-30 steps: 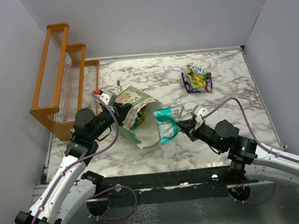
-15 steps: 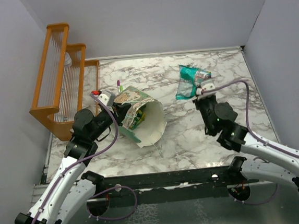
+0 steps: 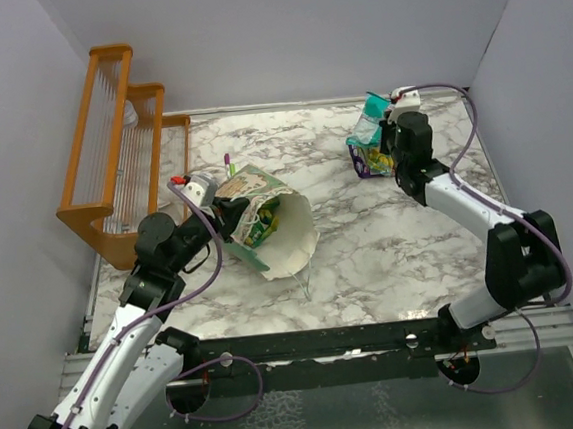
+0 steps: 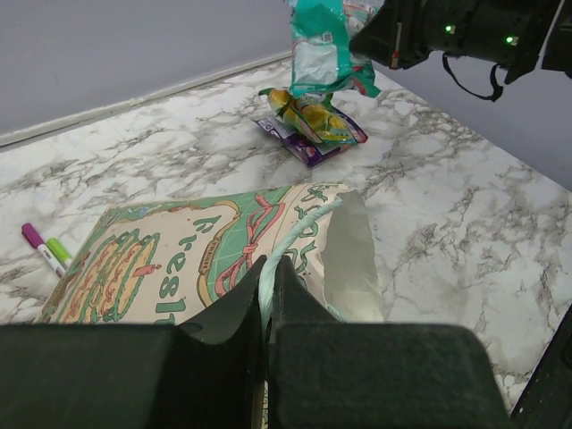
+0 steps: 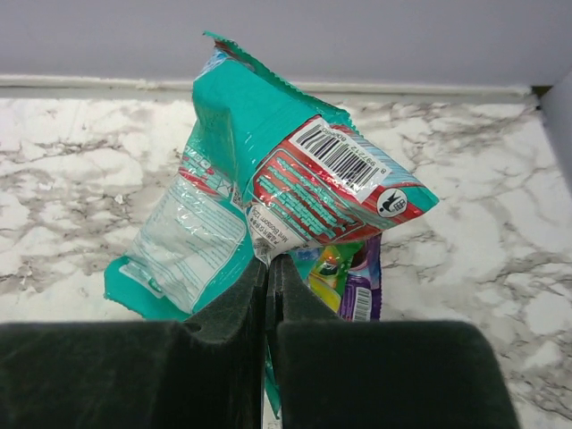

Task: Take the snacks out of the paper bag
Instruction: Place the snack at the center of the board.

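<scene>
The mint-green paper bag [image 3: 267,226] lies on its side on the marble table, its mouth facing right, with packets visible inside. My left gripper [image 3: 224,208] is shut on the bag's cord handle and holds it. My right gripper [image 3: 385,131] is shut on a teal and red snack packet [image 5: 268,188] and holds it above a purple and green snack packet [image 3: 370,159] that lies at the back right of the table. That lying packet also shows in the left wrist view [image 4: 313,125] and under the held packet in the right wrist view [image 5: 353,277].
An orange wooden rack [image 3: 120,149] stands at the back left. Two markers [image 4: 46,250] with purple and green caps lie behind the bag. Walls close the table on the left, back and right.
My right gripper has carried the teal packet from the bag's mouth to the back right, above the purple packet. The left gripper still holds the bag's cord handle.
</scene>
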